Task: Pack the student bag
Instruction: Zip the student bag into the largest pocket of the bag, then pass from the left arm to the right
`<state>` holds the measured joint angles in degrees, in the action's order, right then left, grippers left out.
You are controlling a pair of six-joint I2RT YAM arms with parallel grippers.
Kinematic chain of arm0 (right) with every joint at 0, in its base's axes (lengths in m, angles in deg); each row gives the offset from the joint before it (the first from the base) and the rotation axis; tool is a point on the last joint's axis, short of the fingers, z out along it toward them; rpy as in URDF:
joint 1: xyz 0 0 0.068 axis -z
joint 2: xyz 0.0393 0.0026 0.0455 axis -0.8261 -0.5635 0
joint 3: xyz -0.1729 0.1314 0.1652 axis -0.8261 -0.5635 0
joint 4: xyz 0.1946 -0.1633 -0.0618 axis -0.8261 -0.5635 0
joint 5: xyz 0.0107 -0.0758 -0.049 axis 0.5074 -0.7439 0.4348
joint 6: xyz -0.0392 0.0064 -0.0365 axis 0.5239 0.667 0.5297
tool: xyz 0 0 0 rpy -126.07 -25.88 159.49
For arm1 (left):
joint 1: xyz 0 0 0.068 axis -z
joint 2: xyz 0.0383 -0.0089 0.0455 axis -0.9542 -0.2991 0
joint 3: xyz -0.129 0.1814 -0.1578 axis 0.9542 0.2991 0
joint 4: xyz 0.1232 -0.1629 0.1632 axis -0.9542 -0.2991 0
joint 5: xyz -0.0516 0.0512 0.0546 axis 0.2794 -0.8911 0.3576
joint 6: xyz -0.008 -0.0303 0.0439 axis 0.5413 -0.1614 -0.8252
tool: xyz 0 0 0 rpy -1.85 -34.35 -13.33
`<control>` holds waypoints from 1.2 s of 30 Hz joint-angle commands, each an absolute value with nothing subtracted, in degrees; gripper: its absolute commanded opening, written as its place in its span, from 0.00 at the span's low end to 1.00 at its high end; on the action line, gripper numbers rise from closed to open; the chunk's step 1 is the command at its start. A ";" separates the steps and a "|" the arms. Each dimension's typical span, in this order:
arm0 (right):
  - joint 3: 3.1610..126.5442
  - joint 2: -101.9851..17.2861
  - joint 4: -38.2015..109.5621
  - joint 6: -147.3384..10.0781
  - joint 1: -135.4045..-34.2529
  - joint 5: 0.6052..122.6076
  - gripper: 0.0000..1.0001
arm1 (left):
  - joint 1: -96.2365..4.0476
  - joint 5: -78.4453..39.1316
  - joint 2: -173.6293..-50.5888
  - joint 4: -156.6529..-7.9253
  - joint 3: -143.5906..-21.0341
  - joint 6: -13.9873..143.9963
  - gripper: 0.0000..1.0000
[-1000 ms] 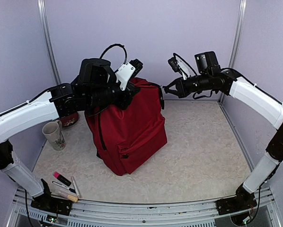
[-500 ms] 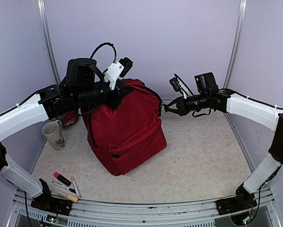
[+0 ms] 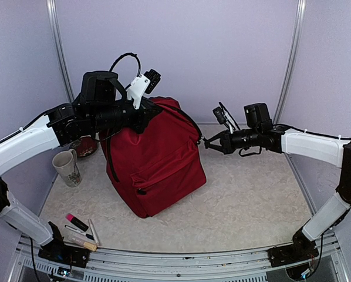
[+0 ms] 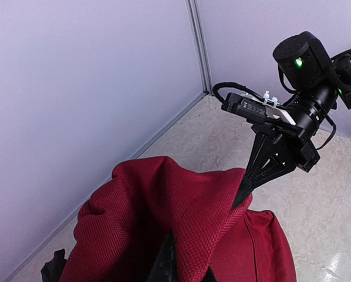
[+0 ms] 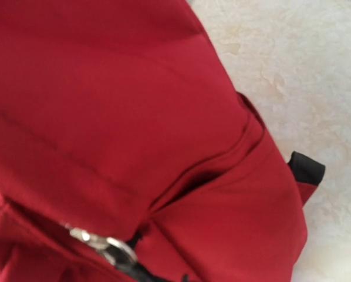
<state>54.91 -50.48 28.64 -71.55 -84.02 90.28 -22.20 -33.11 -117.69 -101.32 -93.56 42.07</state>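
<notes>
Student bag (image 3: 158, 164): dark red, upright on the table (image 3: 252, 194), left of centre and leaning a bit, front pocket facing the near edge.

Left gripper (image 3: 151, 111): at the top of the bag, jaws closed on a fold of red fabric. The left wrist view shows the cloth bunched around its dark fingers.

Right gripper (image 3: 206, 143): jaws fully closed, tips right at the bag's upper right edge. In the left wrist view the pointed tips meet the fabric rim. Can't tell whether they pinch cloth, a zip tab or nothing.

Right wrist view: almost all red fabric, with a metal zip pull (image 5: 102, 242) at the bottom edge and a black strap tab (image 5: 307, 167) sticking out on the right over the table.

Writing: white label on the right wrist camera (image 4: 252, 108), text too small to read. Can't make out any logo on the bag.

Left side of the table: patterned mug (image 3: 66, 167) near the wall, print unreadable. Pink highlighter (image 3: 77, 222) and a few pens (image 3: 93, 232) lie near the left arm's base.
</notes>
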 commanded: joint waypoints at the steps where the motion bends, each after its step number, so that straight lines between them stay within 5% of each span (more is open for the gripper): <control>1: 46.44 -50.94 27.87 -74.33 -81.64 87.96 0.00 | -24.42 -35.89 -112.19 -92.28 -96.35 43.59 0.00; 7: 42.22 -50.99 34.20 -77.19 -82.53 91.50 0.00 | -24.63 -34.31 -110.63 -90.46 -91.72 43.19 0.00; 10: 43.03 -46.65 34.55 -76.09 -82.85 91.68 0.40 | -24.69 -33.13 -109.19 -89.85 -89.67 43.53 0.00; 12: 43.03 -42.17 34.89 -75.30 -83.34 89.34 0.54 | -24.69 -31.28 -107.86 -88.73 -87.82 43.68 0.00; 14: 42.09 -37.39 36.33 -74.86 -84.49 85.60 0.84 | -24.74 -30.23 -106.95 -87.86 -86.53 43.86 0.00; 17: 40.57 -32.27 39.99 -72.76 -89.00 80.56 0.96 | -25.15 -28.48 -106.80 -87.82 -86.39 44.78 0.00; 23: 46.75 -34.78 45.12 -64.37 -100.33 74.30 1.00 | -27.00 -24.78 -107.00 -87.09 -85.74 46.53 0.00; 36: 70.24 -54.33 42.61 -45.95 -101.05 70.84 0.99 | -27.31 -20.10 -107.24 -86.74 -84.46 45.52 0.00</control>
